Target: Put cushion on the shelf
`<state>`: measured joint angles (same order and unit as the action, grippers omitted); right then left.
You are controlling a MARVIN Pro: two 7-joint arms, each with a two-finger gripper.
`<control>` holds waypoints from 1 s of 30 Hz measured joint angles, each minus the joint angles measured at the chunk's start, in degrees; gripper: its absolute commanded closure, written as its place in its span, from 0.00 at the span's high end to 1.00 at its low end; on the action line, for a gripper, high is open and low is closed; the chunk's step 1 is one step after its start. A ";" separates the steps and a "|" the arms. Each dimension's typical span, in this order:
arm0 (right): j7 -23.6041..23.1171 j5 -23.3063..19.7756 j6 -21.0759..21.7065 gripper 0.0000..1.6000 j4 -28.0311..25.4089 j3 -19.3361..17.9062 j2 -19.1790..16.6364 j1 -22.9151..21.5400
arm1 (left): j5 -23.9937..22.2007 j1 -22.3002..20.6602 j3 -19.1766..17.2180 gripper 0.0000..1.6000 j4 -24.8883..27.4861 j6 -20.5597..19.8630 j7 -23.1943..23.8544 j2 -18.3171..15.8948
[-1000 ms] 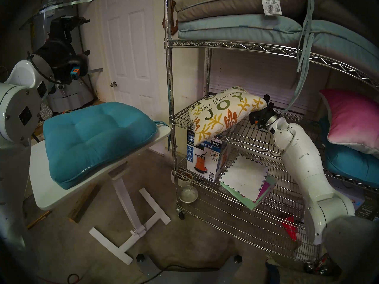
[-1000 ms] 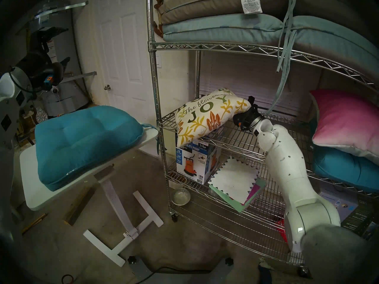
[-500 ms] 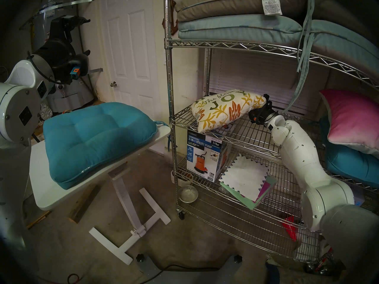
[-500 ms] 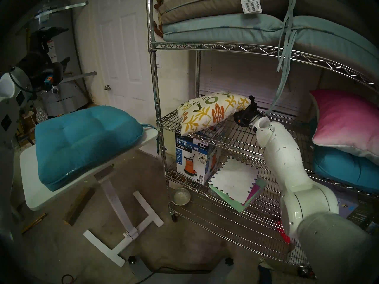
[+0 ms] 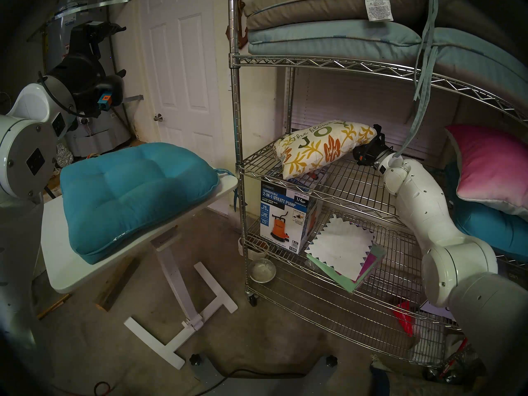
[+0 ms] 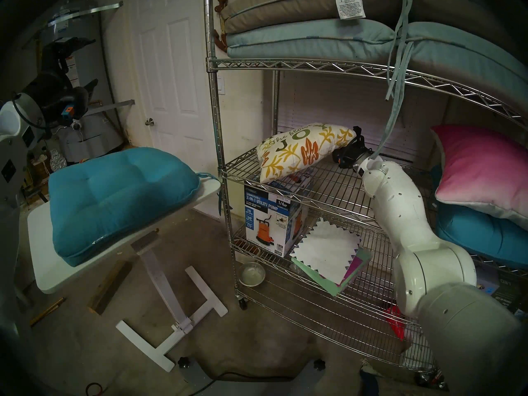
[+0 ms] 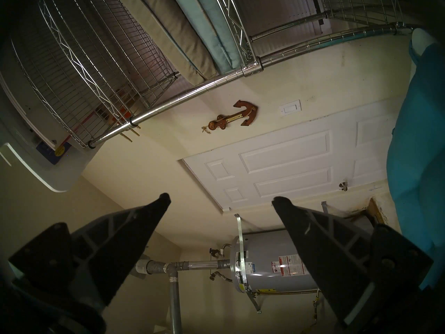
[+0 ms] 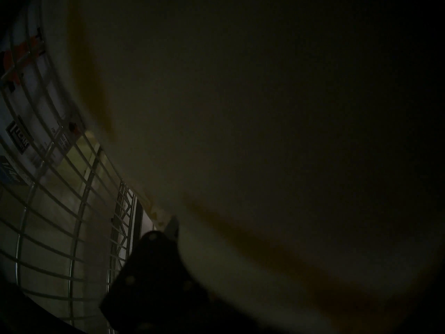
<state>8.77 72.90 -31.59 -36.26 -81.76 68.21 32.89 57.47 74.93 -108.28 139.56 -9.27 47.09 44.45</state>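
The cream cushion (image 5: 320,146) (image 6: 303,151) with orange and yellow flowers and the word "JOY" hangs tilted over the middle tier of the chrome wire shelf (image 5: 351,184) (image 6: 328,186); its lower left corner rests on the wires. My right gripper (image 5: 371,142) (image 6: 352,145) is shut on its right corner. In the right wrist view the cushion (image 8: 265,121) fills the dark frame, with one finger (image 8: 154,261) and the shelf wires (image 8: 60,205) below. My left gripper (image 5: 110,29) (image 7: 220,198) is raised at the far left, open and empty, well away from the shelf (image 7: 192,90).
A teal tufted cushion (image 5: 134,195) lies on a small white tilting table (image 5: 71,275). A pump box (image 5: 285,215) and papers (image 5: 343,252) sit on the lower tier. Pink and teal pillows (image 5: 494,166) fill the shelf's right end. Folded cushions (image 5: 343,35) lie above. A metal bowl (image 5: 262,269) is on the bottom tier.
My right arm carried the cushion further right and deeper over the middle tier; its lower corner came up off the pump box's front. The left arm has not moved.
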 measured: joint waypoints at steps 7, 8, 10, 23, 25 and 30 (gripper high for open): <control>0.73 1.74 -0.27 0.00 5.17 0.05 -0.22 -2.35 | 0.00 -0.01 0.00 1.00 0.00 0.00 0.00 0.00; 0.97 2.02 -0.36 0.00 6.06 0.05 -0.29 -2.72 | 0.00 -0.01 0.00 1.00 0.00 0.00 0.00 0.00; 1.37 2.38 -0.52 0.00 7.20 0.02 -0.39 -3.21 | 0.00 -0.01 0.00 1.00 0.00 0.00 0.00 0.00; 7.20 2.30 -4.30 1.00 7.18 -1.53 -0.36 -5.54 | 0.00 -0.04 0.03 1.00 0.00 0.00 0.00 0.00; 8.31 2.20 -5.08 1.00 6.06 -1.67 -0.16 -5.80 | 0.00 -0.05 0.04 1.00 0.00 0.00 0.00 0.00; 11.09 2.12 -7.18 1.00 2.85 -1.79 0.15 -6.07 | 0.01 -0.06 0.04 1.00 0.00 0.00 0.00 0.00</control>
<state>19.87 75.02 -38.77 -33.42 -83.54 68.36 26.82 57.47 74.87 -108.24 139.56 -9.27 47.09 44.46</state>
